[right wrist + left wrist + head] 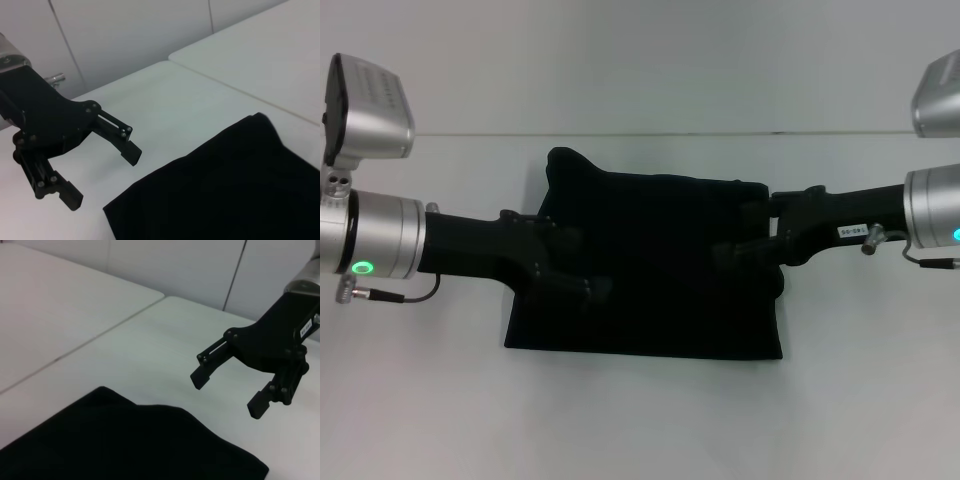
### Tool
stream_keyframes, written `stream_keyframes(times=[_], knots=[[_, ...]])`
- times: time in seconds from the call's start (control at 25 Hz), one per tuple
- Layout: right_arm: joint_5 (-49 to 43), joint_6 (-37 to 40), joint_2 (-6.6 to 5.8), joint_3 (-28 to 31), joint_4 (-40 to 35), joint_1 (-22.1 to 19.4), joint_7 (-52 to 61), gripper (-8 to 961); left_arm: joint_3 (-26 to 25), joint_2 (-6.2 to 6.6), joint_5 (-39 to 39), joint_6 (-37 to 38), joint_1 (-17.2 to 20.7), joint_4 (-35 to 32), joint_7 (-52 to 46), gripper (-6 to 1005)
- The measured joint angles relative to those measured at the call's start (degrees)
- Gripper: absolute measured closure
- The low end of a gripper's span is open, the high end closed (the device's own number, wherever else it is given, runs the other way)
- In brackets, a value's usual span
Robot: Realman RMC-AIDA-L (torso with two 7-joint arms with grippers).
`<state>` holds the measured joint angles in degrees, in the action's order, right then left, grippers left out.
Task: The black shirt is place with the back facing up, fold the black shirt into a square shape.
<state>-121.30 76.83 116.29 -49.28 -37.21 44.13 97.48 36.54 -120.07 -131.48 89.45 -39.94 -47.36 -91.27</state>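
Observation:
The black shirt [660, 300] lies on the white table as a folded, roughly rectangular block with one corner bulging at the far left. My left gripper [584, 266] hovers over its left part, open and holding nothing; the right wrist view shows it [102, 175] above bare table beside the cloth [225, 190]. Over the right part of the shirt my right gripper [740, 232] also stands open and empty. In the left wrist view it [226, 395] hangs just past the edge of the cloth [125, 445].
The white table [640, 420] stretches all around the shirt. A seam [100, 335] separates it from a second tabletop behind. A pale wall closes off the back.

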Motion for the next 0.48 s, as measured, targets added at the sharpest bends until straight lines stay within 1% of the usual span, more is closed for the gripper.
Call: stream_keyframes(times=[0.16,0.36,0.48], knots=[[0.01,-0.16,0.18,-0.47,0.13,-0.08,0.8,26,-0.01,0.04,-0.63,0.32,-0.01,-0.48,-0.05,80],[0.39,-0.84,0.43,0.06,1.46,-0.29,0.84,26,-0.32,0.49,-1.46,-0.52,0.11,-1.28,-0.03,80],[0.42,-2.37,0.74,0.17,2.25,-0.03,0.82,26,-0.35,0.55,-2.82,-1.61,0.08,-1.96,0.24,80]])
